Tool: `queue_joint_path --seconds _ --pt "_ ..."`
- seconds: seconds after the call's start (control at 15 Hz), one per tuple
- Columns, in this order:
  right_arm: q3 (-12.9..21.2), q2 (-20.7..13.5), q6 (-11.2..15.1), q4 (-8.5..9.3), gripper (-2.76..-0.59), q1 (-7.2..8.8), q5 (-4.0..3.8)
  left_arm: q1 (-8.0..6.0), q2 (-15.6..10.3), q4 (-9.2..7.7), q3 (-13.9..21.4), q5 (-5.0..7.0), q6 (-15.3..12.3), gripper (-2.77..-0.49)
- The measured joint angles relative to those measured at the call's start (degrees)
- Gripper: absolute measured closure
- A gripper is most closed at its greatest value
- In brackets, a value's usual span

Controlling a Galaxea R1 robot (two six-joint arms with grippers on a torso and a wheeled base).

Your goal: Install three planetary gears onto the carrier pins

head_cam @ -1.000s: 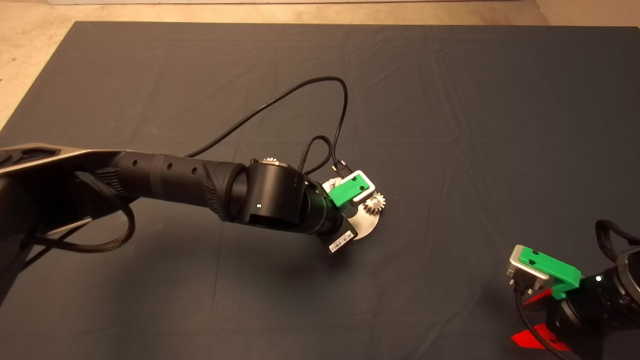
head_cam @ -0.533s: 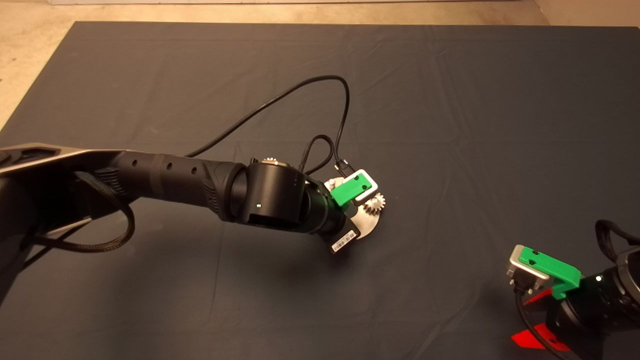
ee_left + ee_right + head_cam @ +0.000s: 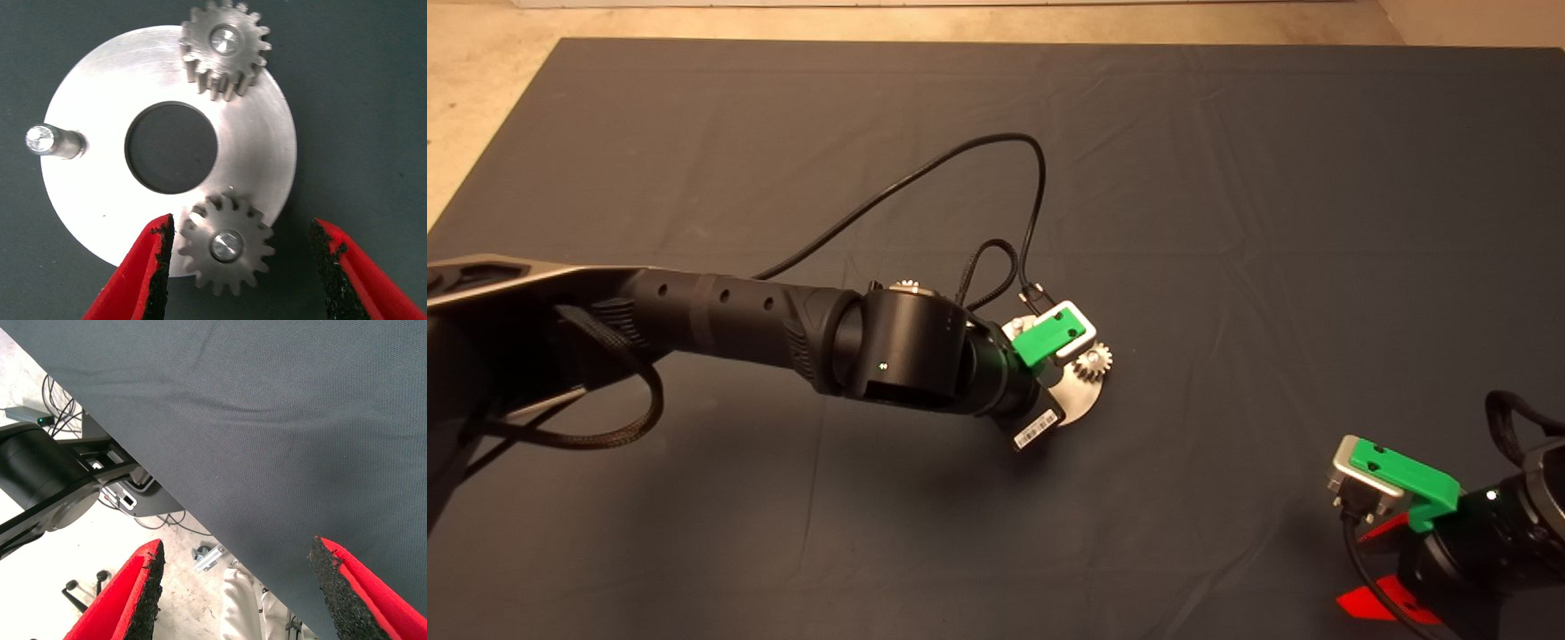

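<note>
The shiny round disc lies on the mat, and I see it from straight above in the left wrist view. Two planetary gears sit on carrier pins: one gear at the far rim, the other gear between my fingers. The third carrier pin stands bare. My left gripper is open, a pad on each side of the near gear without touching it. In the head view the left arm covers most of the disc, and one gear shows. A small silver toothed part peeks out behind the left wrist.
My right gripper waits open at the mat's lower right corner. Its wrist view shows the mat edge and floor with equipment beyond. A black cable loops over the mat behind the left wrist.
The left wrist shifted a few pixels right and came back. The disc, the gears and the right arm have not moved.
</note>
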Motion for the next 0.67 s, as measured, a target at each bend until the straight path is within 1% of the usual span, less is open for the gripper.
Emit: queue_joint_path --seconds 0.07,0.13,0.2,0.27,0.33,0.47,0.6,0.67 --pt "0.0 0.0 0.0 0.0 -1.61 0.02 0.0 -0.02 0.0 0.01 0.9 1.25 0.0 -1.33" --pt "0.0 0.0 0.0 -0.02 -1.61 0.02 -0.01 -0.03 -0.2 0.01 1.8 2.72 -0.1 -1.4" --pt "0.0 0.0 0.0 -0.02 -1.61 0.01 -0.06 -0.27 -0.7 -0.02 3.1 3.48 -0.2 -1.47" --pt "0.0 0.0 0.0 -0.02 -1.61 0.02 -0.11 -0.76 -1.6 -0.02 4.4 3.73 -0.5 -1.49" --pt "0.0 0.0 0.0 -0.02 -1.61 0.02 -0.11 -1.36 -3.1 -0.04 5.6 3.79 -0.7 -1.51" --pt "0.0 0.0 0.0 -0.02 -1.61 0.02 -0.15 -2.87 -7.0 -0.02 7.1 4.14 -1.8 -1.63" --pt "0.0 0.0 0.0 0.0 -1.61 0.02 -0.17 -4.62 -11.1 -0.02 9.4 4.53 -2.0 -1.77" --pt "0.0 0.0 0.0 0.0 -1.61 0.02 -0.17 -4.93 -13.0 -0.02 10.3 4.54 -2.0 -1.78"
